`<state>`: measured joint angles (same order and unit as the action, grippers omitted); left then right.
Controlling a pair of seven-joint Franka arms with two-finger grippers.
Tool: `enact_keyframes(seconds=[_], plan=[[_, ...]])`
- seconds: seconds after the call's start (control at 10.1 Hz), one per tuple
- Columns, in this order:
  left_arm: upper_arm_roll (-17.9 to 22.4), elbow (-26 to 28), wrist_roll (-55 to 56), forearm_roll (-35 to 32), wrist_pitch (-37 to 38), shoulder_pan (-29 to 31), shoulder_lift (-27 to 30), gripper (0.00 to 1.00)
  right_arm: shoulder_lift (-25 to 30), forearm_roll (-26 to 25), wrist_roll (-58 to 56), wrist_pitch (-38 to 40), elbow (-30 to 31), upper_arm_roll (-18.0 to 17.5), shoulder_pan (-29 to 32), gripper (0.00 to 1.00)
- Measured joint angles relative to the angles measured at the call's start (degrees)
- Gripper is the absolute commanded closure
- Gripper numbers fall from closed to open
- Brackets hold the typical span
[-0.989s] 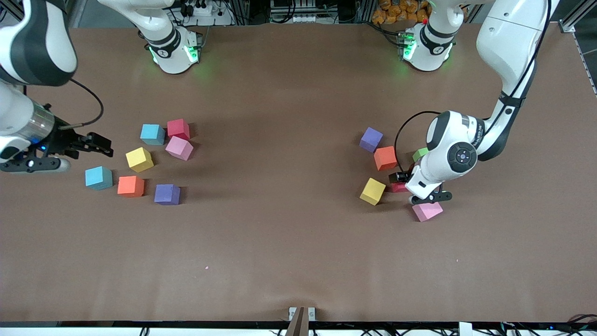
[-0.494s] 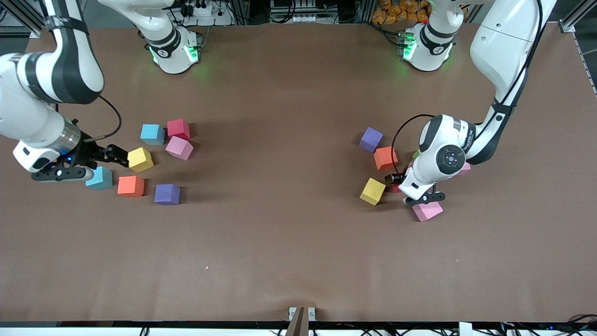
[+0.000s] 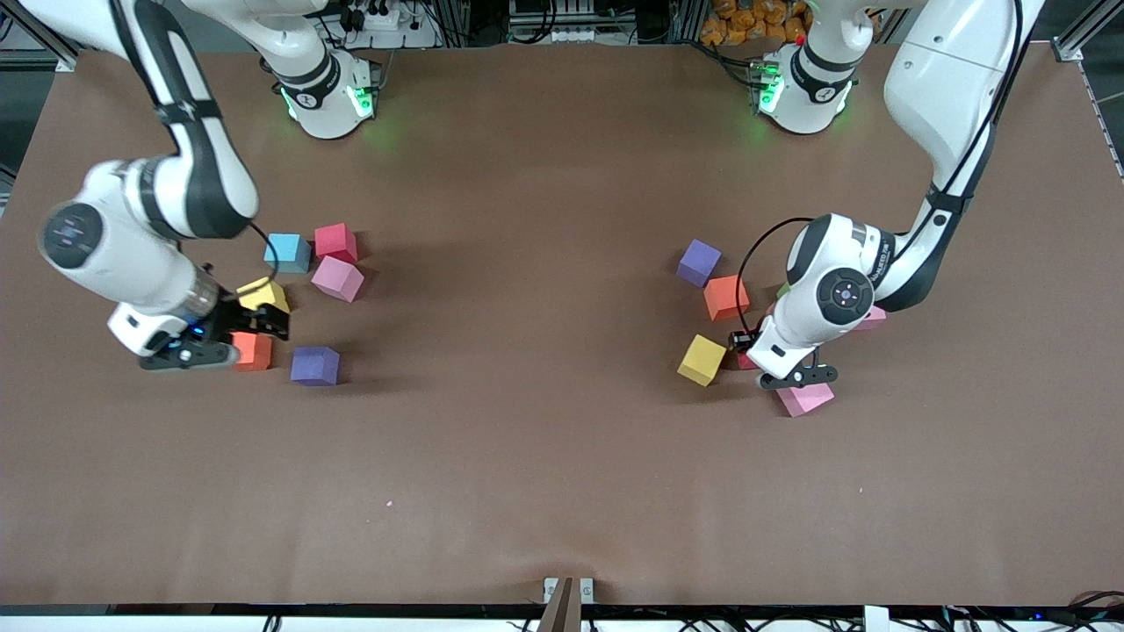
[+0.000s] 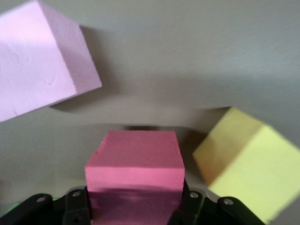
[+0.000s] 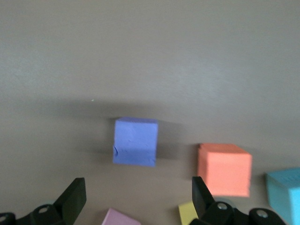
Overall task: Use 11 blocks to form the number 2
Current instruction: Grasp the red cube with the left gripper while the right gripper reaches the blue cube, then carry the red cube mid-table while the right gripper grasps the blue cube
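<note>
My left gripper (image 3: 747, 348) is down at the table among the blocks at the left arm's end, shut on a red block (image 4: 134, 161). Close around it lie a pink block (image 3: 805, 398), a yellow block (image 3: 702, 360), an orange block (image 3: 725, 298) and a purple block (image 3: 699, 262). My right gripper (image 3: 264, 326) hangs open over the yellow block (image 3: 261, 293) and orange block (image 3: 255, 352) of the other group, with nothing between its fingers (image 5: 74, 198). A purple block (image 5: 135, 141) lies ahead of it. The number 2 is not started yet.
The right arm's group also has a light blue block (image 3: 287, 253), a red block (image 3: 336, 242), a pink block (image 3: 337, 278) and a purple block (image 3: 314, 366). A green block (image 3: 784, 288) and another pink block (image 3: 874, 318) peek out from under the left arm.
The right arm swung in from its end of the table to over the yellow and orange blocks. The left gripper's jaws closed onto the red block.
</note>
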<state>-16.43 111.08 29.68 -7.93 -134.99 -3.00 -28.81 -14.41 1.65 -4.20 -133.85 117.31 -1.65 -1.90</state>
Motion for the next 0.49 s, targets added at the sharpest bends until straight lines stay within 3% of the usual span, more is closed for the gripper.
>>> enact_keyframes(seconds=[0.2,0.49], plan=[[-3.5,-0.2,3.9,0.0,1.8,-0.4,3.0,0.89,-4.2,0.0,0.0,-6.0,-0.1,0.0,-1.1,0.00],[-12.0,-3.2,13.4,0.0,9.3,-0.8,5.4,0.88,-7.4,0.0,0.0,-7.3,-0.8,0.1,-1.4,0.00]])
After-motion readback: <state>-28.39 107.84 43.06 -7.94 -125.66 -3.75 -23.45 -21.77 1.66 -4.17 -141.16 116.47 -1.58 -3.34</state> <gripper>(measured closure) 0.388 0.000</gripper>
